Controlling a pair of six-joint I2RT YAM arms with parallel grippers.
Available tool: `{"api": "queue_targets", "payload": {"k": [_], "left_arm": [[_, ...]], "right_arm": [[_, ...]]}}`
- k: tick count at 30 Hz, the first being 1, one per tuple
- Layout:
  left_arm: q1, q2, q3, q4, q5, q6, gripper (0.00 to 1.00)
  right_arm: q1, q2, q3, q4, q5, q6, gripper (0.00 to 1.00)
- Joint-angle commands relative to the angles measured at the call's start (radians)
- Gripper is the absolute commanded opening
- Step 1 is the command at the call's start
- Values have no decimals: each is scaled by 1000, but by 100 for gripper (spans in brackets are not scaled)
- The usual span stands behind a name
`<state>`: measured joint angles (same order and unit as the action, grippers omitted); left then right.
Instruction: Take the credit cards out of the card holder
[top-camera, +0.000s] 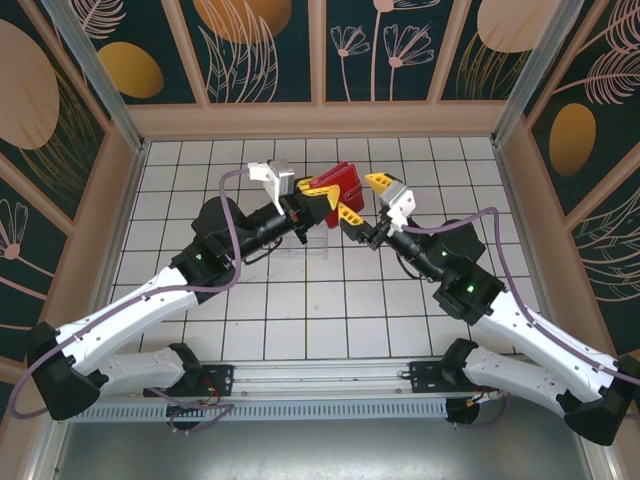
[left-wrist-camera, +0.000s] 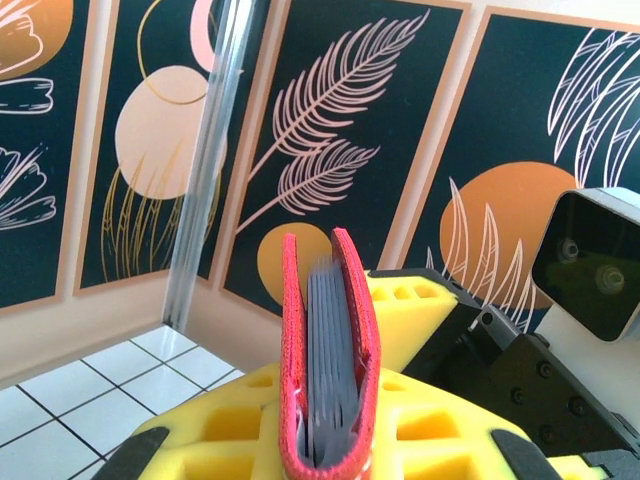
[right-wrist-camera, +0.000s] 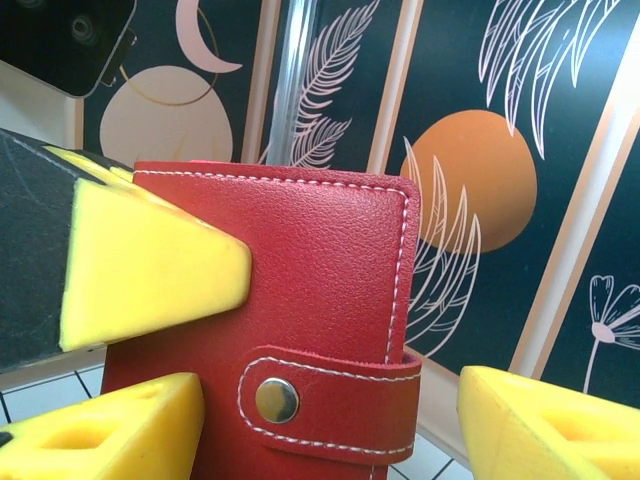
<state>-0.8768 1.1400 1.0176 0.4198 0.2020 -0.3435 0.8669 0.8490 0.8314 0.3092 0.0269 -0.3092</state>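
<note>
Between my two tools, raised well above the white-tiled counter (top-camera: 300, 320), sits the card holder (right-wrist-camera: 300, 290). My left tool (left-wrist-camera: 325, 400) is clamped across its covers, spine toward that tool and open edge facing away. My right tool (right-wrist-camera: 328, 400) stands wide, one finger on either side of the holder's lower edge with a gap on the far side. I judge the holder light, its grained red cover grippy but soft enough to flex if squeezed hard. The closing tab (right-wrist-camera: 330, 405) is snapped at its stud (right-wrist-camera: 275, 400), so I would take the tab's free end first. Inside it are blurred grey leaves; I cannot tell the credit cards from the sleeves, but expect them to be thin, stiff and slick. Beyond the holder rise dark leaf-printed wall panels (top-camera: 260, 40).
</note>
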Motion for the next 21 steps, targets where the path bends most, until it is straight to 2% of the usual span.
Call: {"api": "queue_targets", "payload": {"k": [1, 15, 21], "left_arm": [[-6, 10, 45, 42, 92, 20, 0], [-6, 10, 65, -18, 117, 56, 0], [-5, -2, 72, -68, 84, 71, 0]], "right_arm": [[3, 8, 42, 72, 62, -16, 69], [3, -10, 53, 65, 214, -51, 68], [1, -37, 52, 57, 271, -62, 67]]}}
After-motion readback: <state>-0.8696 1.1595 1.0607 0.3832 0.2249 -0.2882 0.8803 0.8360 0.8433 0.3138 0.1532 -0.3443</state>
